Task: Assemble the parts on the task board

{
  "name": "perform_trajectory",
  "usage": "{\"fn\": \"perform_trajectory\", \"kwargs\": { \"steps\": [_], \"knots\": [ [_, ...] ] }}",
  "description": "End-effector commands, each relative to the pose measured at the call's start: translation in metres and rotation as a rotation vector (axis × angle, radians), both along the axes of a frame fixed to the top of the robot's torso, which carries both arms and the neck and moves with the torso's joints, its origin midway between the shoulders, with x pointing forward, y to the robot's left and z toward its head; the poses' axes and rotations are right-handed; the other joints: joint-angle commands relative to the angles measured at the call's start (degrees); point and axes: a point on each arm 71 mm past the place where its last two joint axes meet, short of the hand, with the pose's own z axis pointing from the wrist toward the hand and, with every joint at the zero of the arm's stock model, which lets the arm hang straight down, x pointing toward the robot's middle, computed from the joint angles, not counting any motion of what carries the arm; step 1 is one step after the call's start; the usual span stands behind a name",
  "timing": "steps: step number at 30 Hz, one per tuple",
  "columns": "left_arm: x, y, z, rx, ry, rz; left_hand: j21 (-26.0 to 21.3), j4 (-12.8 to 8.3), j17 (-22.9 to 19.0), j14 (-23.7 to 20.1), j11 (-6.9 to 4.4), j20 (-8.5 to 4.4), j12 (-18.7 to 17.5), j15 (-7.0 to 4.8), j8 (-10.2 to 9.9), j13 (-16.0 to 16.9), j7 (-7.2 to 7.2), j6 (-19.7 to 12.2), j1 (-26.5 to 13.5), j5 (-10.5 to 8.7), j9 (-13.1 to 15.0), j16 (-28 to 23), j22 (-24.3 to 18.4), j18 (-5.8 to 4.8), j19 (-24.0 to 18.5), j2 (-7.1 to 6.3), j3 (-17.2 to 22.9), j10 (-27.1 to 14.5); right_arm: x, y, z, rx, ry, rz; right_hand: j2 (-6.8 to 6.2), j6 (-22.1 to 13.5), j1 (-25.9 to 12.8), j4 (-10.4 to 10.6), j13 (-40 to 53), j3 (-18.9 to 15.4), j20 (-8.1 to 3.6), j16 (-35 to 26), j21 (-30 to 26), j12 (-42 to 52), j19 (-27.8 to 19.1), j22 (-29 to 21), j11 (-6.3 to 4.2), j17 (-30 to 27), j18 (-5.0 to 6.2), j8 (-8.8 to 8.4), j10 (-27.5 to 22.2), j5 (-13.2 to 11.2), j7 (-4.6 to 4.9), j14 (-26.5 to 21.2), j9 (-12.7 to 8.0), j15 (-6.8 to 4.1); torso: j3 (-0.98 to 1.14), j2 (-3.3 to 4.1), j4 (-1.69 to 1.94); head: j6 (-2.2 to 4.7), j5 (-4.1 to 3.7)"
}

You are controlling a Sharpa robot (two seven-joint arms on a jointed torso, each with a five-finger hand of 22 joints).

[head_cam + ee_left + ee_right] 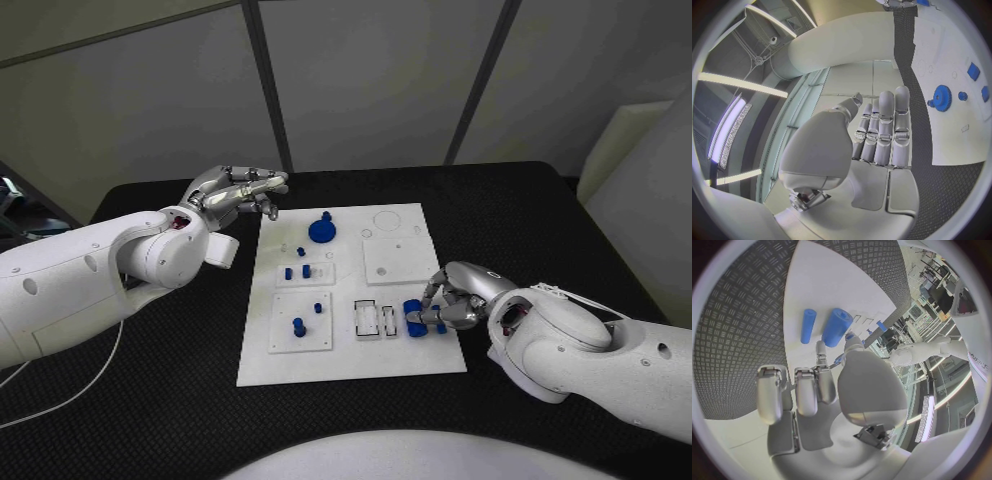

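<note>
Black table point(173, 400) w/ white board point(389, 355): right hand point(440, 303) reaches the blue pegs point(414, 318) at board's edge, grip unclear; left hand point(235, 189) waits aside, empty, fingers apart.

Glossy white arms, silver fingers point(254, 178), thin white cable

Nothing readable anywhere as far as I can see; no words, brand marks or numbers on the task board point(355, 352), just faint outlines and small marks too tiny to make out; the blue parts point(320, 231) are plain; no lettering shows on the arms or hands either; some clutter at the rim of the right wrist view is too blurred to read.
</note>
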Motion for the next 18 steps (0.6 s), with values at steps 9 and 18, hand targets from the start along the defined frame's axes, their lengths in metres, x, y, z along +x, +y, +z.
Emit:
{"fn": "perform_trajectory", "kwargs": {
  "steps": [9,18],
  "knots": [
    [-0.001,0.0,0.002,-0.009,-0.004,-0.008,-0.4,0.0,-0.1,-0.2,-0.11,-0.02,0.2,0.12,0.3,0.1,-0.07,-0.5,-0.4,-0.06,0.0,-0.2,-0.1,-0.68,0.2,0.28,-0.3,-0.4,-0.001,0.005,-0.011,-0.064,0.062,0.021,0.33,-0.2,-1.2,0.0,7.9,-0.7,0.39,0.3,0.4,0.1,4.6,12.7,0.06,14.3,-0.66,0.71,1.3,0.1,-0.32,5.9,0.3,0.12,0.0,0.0,0.01,-0.11,0.26],
    [-0.001,0.001,0.002,-0.009,-0.001,-0.011,-0.4,0.0,-0.1,-0.2,-0.11,-0.02,0.3,0.11,0.3,0.1,-0.08,-0.5,-0.3,-0.06,0.0,-0.2,-0.1,-0.67,0.2,0.33,-0.3,-0.5,-0.002,0.011,-0.019,-0.085,0.083,0.027,1.8,0.0,-0.3,-0.3,8.2,-0.3,0.27,0.4,0.5,0.2,4.7,12.9,-0.17,14.4,-0.7,1.5,1.5,0.8,-0.59,5.9,0.6,-0.05,-0.03,0.01,0.06,-0.21,0.39]
  ]
}}
